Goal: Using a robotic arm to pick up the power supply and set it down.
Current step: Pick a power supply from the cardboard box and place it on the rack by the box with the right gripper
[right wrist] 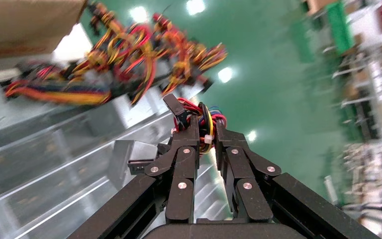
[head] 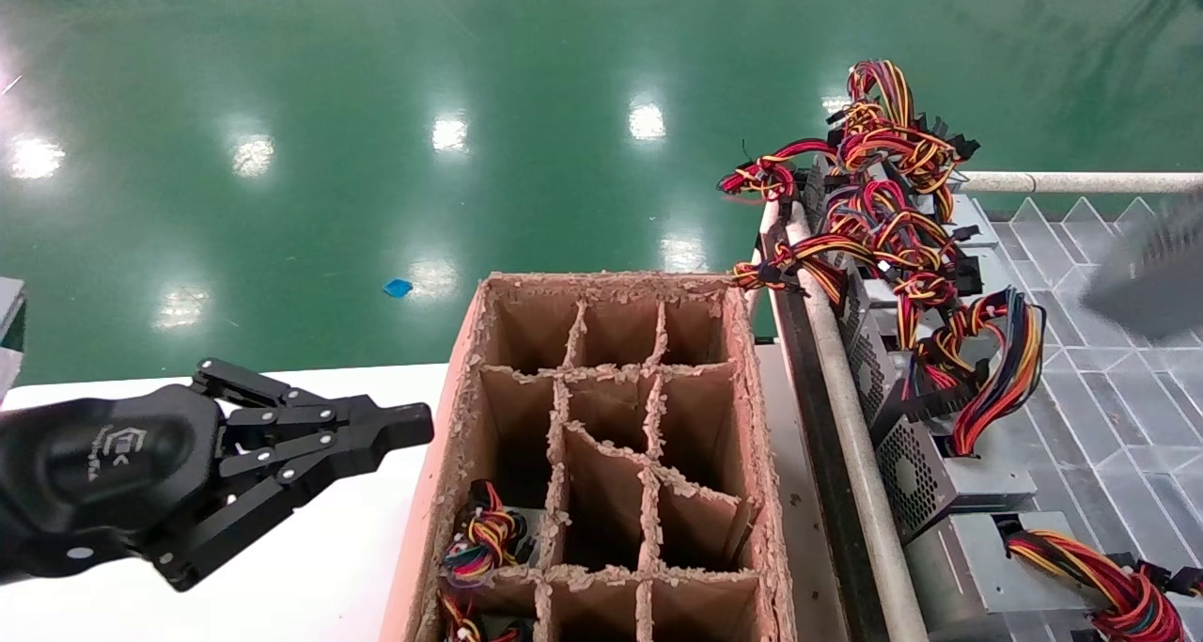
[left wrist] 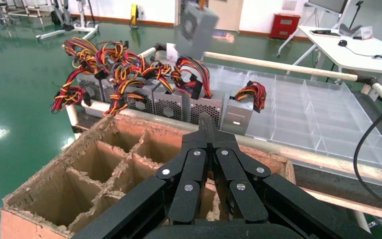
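Observation:
A grey power supply (head: 1151,271) hangs blurred in the air at the far right, above the clear tray; the left wrist view shows the power supply (left wrist: 198,22) high up. In the right wrist view my right gripper (right wrist: 206,127) is shut on its bundle of red, yellow and black wires (right wrist: 199,109), and its grey metal case (right wrist: 129,152) lies beside the fingers. The right gripper itself is out of the head view. My left gripper (head: 414,426) is shut and holds nothing, hovering over the white table just left of the cardboard box; its fingertips (left wrist: 208,124) are pressed together.
A brown cardboard divider box (head: 752,416) stands in the middle, with wires (head: 479,534) in its near left compartments. To its right, a row of power supplies (head: 902,360) with tangled wires sits in a clear partitioned tray (head: 1109,407) behind a pipe rail (head: 846,379).

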